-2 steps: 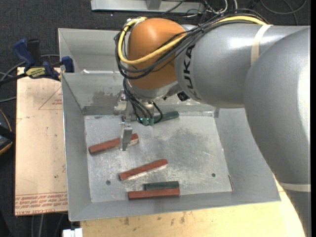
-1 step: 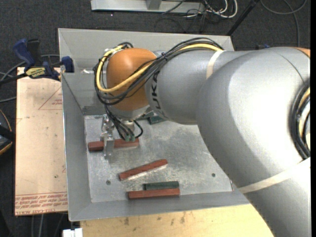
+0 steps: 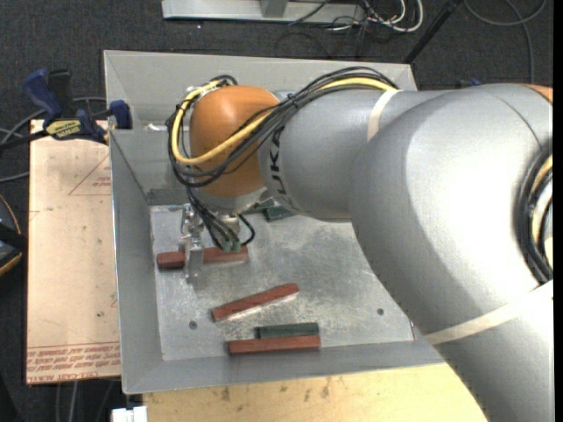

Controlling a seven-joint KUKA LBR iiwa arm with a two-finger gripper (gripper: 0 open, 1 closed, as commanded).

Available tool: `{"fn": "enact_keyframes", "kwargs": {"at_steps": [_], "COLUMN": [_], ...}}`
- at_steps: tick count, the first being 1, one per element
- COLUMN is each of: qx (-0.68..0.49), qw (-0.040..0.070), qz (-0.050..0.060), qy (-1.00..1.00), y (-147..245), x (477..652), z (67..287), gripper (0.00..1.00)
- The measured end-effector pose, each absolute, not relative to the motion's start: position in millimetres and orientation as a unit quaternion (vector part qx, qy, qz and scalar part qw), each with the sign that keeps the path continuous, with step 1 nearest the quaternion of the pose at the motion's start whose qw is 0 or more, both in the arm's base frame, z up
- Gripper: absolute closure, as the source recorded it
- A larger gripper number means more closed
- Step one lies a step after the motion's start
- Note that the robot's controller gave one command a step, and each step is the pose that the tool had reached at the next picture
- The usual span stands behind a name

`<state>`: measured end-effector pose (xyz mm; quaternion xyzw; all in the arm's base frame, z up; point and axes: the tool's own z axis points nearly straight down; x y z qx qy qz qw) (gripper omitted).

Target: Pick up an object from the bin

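Note:
My gripper [image 3: 193,255] is down at the left part of the bin floor, below the orange wrist cover. Its metal fingers stand over a short reddish-brown block [image 3: 171,258] that lies flat there; one finger hides the block's middle and a brown end [image 3: 230,255] shows to the right of the fingers. Whether the fingers grip the block I cannot make out. Further toward the front lies a reddish-brown stick [image 3: 255,303], tilted.
Near the bin's front wall a dark green stick [image 3: 287,331] lies along a reddish-brown stick [image 3: 274,345]. A small green piece [image 3: 277,211] shows under the arm. The big grey arm covers the bin's right half.

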<state>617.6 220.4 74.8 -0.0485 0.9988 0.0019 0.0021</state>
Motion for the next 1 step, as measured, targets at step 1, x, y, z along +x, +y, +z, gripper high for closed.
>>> {"fn": "enact_keyframes", "kwargs": {"at_steps": [1], "qx": [-0.074], "qw": [0.003], "qz": [0.002], "qy": [0.997], "y": [226.6], "x": [531.5], "z": [272.9], "gripper": [1.0]}}
